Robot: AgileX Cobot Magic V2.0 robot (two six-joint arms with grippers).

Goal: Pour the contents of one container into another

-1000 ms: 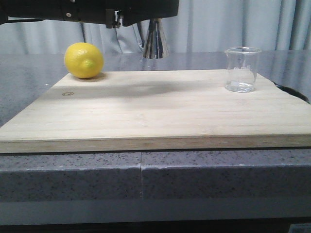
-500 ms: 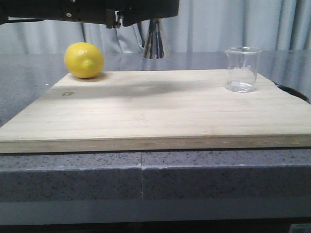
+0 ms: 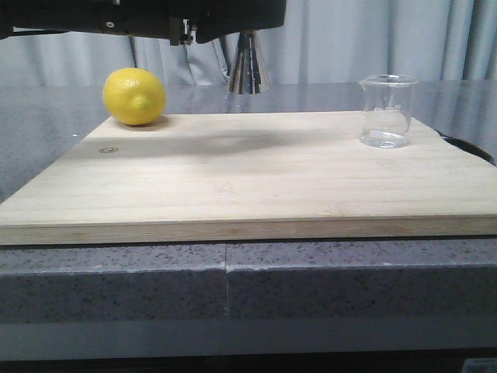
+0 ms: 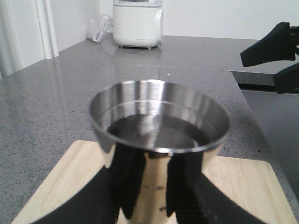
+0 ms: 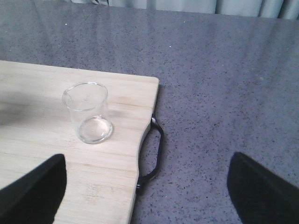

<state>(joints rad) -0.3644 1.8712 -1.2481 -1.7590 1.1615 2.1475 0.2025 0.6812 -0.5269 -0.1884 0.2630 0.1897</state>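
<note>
Jigger [image 4: 159, 140] riding upright between left gripper's [image 4: 148, 205] dark fingers [image 4: 187, 186], clamped above lower cone; we are seeing dark liquid inside upper cup. In front view jigger [image 3: 248, 66] hanging above far edge of cutting board [image 3: 248, 179], well apart from lemon [image 3: 134, 96]. Beaker [image 5: 88, 112] standing upright near board's handle corner, looking empty. Right gripper [image 5: 145, 186] spread wide, holding nothing. Risk we are judging: cup tilting early during carry, spilling on board; narrow beaker mouth making stream miss.
</note>
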